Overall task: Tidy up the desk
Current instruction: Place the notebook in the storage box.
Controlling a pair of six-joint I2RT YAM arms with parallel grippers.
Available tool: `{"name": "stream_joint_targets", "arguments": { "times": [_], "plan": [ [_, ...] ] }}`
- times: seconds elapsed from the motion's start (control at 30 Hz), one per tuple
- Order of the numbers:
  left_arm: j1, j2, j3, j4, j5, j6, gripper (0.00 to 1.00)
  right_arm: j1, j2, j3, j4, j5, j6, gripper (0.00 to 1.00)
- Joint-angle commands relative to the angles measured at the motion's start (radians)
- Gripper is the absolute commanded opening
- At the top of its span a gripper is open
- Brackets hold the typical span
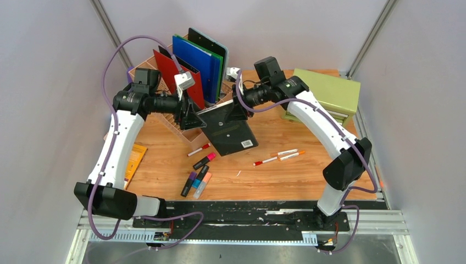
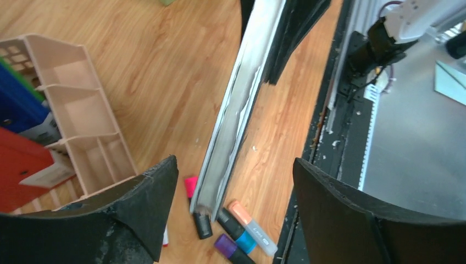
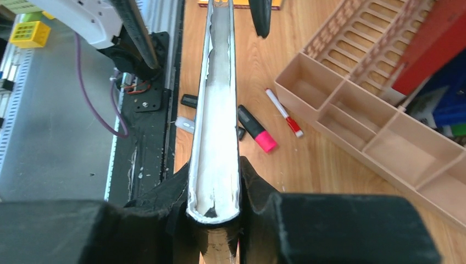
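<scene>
My right tool (image 3: pixel 214 212) is pinching the black book (image 3: pixel 216 110) by its edge, holding it over the wooden tabletop (image 3: pixel 308 165). My left tool (image 2: pixel 235 165) is gaping wide around the book's far end without gripping it. Markers (image 2: pixel 242 228) are lying on the tabletop underneath.

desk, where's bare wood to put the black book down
Widest bare patch: near right of the light wood-grain desk, between the white pens and the black front rail. A narrower strip lies between the yellow booklet and the highlighter cluster. Crowded around the tan plastic organiser far left.
</scene>
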Motion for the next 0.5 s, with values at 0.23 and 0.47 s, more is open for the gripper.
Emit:
{"name": "stream_joint_targets", "arguments": {
  "times": [0.23,0.47],
  "plan": [
    [0.119,-0.085,0.088,0.169,-0.393,-0.155,0.99,-0.015,-0.074,0.166,0.042,0.163,0.094,0.0],
    [0.271,-0.033,0.168,0.285,-0.804,-0.207,1.0,-0.015,-0.084,0.163,0.056,0.173,0.133,0.0]
  ]
}}
